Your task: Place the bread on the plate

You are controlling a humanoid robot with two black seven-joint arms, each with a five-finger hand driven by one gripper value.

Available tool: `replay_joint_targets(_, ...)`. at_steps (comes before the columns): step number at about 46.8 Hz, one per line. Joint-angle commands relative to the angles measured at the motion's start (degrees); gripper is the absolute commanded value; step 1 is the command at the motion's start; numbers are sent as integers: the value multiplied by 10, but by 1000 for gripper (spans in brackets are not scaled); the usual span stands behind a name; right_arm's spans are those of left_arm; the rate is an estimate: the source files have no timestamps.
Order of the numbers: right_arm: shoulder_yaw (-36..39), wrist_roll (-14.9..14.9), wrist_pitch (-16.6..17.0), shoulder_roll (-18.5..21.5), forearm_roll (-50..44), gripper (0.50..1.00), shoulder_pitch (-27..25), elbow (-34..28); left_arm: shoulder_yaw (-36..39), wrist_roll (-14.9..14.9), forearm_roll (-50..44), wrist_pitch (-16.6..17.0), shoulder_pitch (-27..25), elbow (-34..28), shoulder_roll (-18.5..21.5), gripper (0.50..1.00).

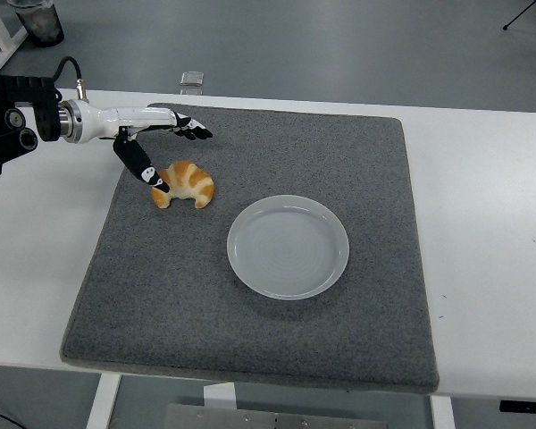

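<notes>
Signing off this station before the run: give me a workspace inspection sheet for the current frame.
Surface: white table, grey mat lying flat on it.
Job's things: bread on mat, left of the plate; plate empty.
Clutter: small clear object at the table's far edge.
Hands: left hand over the bread, fingers spread, thumb at its left end, no grasp. Right: not in view.
Cables: black cable at left forearm.
Surroundings: grey floor, dark container top left.

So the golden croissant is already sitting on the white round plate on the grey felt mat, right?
Not quite. In the head view the golden croissant lies on the grey felt mat, left of the empty white round plate, with the left robot hand over it.
</notes>
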Motion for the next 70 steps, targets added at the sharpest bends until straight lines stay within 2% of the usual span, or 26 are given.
replay_joint_targets(1,0,0,0,0,0,952,0,0,15,-1,7,8,-1,1,-1,971)
replay_joint_targets(7,0,0,0,0,0,952,0,-1,21,0,20,50,5,0,-5,962)
replay_joint_targets(24,0,0,0,0,0,954,0,0,48,1,23,90,6,2,-17,960)
replay_joint_targets(38,0,0,0,0,0,952,0,0,55,4,22,98,6,4,-30,962)
replay_joint_targets(54,0,0,0,0,0,952,0,0,68,7,21,136,17,8,-54,962)
replay_joint_targets(70,0,0,0,0,0,952,0,0,69,8,21,151,27,10,-60,960)
